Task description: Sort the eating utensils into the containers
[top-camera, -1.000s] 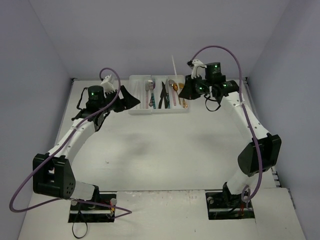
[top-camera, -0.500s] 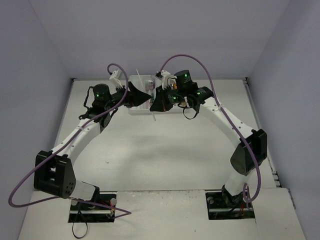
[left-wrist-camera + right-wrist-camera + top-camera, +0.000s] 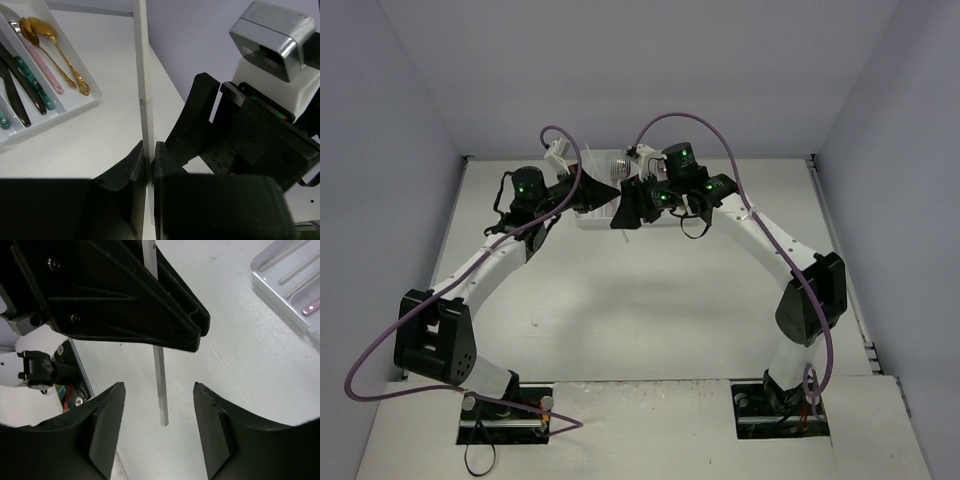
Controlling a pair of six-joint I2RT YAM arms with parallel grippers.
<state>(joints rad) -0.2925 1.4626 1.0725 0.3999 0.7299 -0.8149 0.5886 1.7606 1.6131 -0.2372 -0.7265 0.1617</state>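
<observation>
Cutlery tray (image 3: 65, 106) cut off, left edge

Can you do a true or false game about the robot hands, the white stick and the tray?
1. The left gripper is pinching the white stick. True.
2. The right gripper is squeezing the stick too. False: its fingers are open on either side of the stick and do not touch it.
3. A gold spoon lies in the white tray. True.
4. The white stick is lying in the tray. False: it is held above the table, beside the tray.
5. The gold spoon has a compartment all to itself. False: a pink-handled spoon lies next to it.
</observation>
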